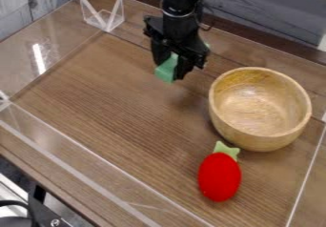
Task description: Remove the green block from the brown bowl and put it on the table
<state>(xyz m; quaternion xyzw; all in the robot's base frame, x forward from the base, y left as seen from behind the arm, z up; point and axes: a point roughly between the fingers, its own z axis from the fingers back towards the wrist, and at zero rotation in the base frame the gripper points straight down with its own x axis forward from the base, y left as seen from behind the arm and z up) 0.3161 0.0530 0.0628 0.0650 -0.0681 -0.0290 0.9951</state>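
The green block (167, 70) is out of the bowl (260, 109), on the desk (109, 107) or just above it, which I cannot tell, with the black jaws (169, 55) right at it. The bowl stands near the block, and the red strawberry toy (220, 176) lies close to the bowl's near side.

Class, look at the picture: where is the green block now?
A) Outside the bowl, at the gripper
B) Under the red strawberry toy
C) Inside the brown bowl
A: the green block shows at the gripper, beside the brown bowl, whose inside holds no block.
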